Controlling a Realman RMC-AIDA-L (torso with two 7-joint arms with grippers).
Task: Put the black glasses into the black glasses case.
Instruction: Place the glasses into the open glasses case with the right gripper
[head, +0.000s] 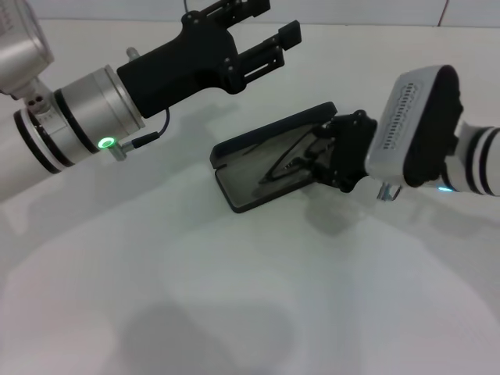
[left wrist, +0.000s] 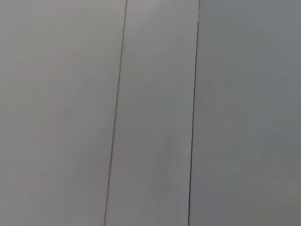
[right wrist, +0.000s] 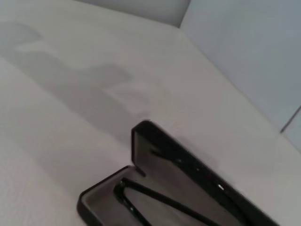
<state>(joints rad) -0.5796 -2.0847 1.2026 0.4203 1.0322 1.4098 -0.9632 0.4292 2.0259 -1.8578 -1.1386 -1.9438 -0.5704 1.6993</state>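
Resting in case (head: 234,176): glasses (head: 285,166)

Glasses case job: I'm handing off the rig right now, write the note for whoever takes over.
Left gripper: raised over the far side of the table, jaws open, holding nothing, away from the work.
Right gripper: at the open black glasses case, at its right end; its jaws are part open.
Black glasses: lying inside the case, on the grey lining.
Done: glasses in the case.
Left: confirm release, then back the right arm out. Lid is open.
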